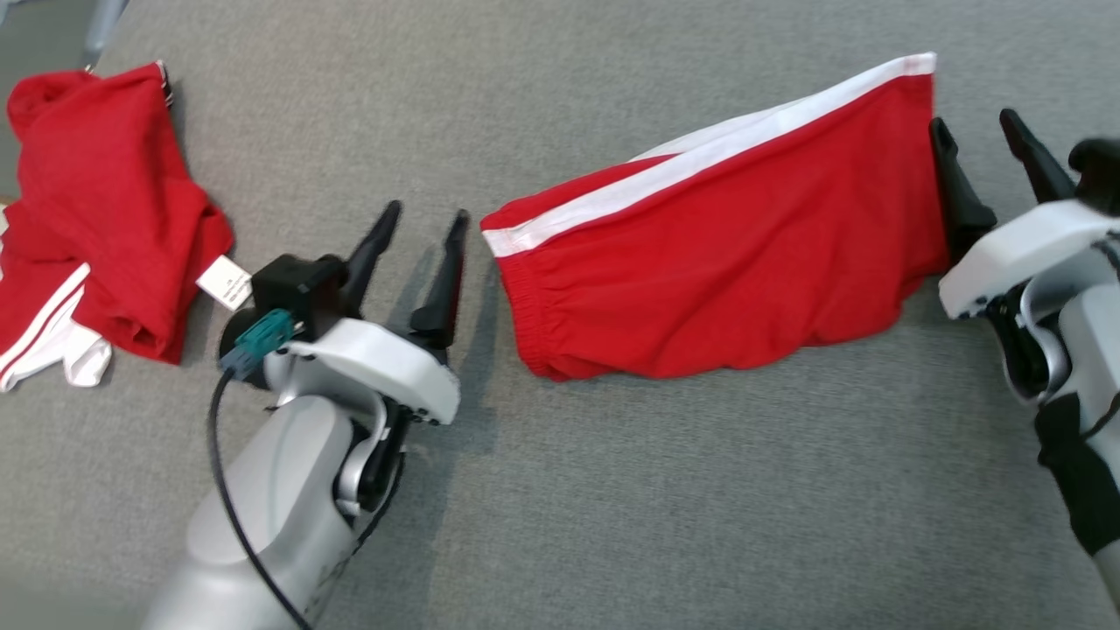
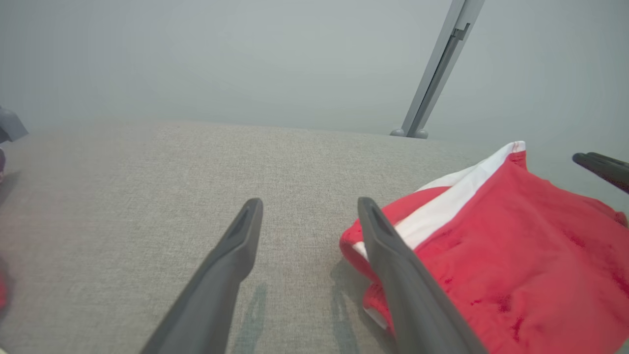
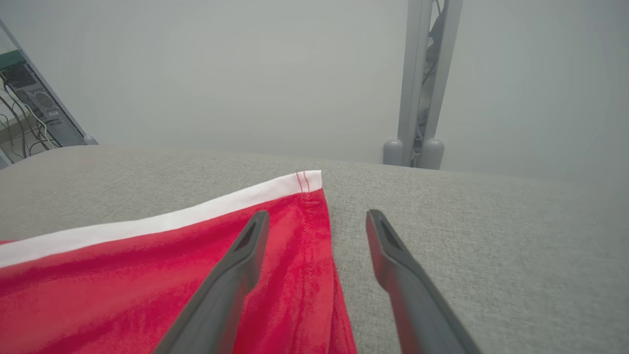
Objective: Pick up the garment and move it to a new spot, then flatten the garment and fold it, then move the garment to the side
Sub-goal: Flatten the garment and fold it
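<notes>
2 spread, empty grippers, left gripper (image 1: 427, 212) and right gripper (image 1: 972, 119), flank the folded red garment (image 1: 700, 262) lying on the grey table (image 1: 612, 490), which, probably soft, light and limp, is best pinched at its end corners.

Grey cloth surface (image 1: 612, 490), red garment (image 1: 717, 262), perhaps shirt (image 1: 105, 201)

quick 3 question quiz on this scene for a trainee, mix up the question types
1. True or false: the left gripper and the right gripper are both open and empty.
2. The white stripe on the red shorts runs along: A the far edge; B the near edge; C straight across the middle.
3. Fill in: the crumpled red garment lies on the robot's ____ side of the grey table.
Key: 1 true; 2 A; 3 left.
</notes>
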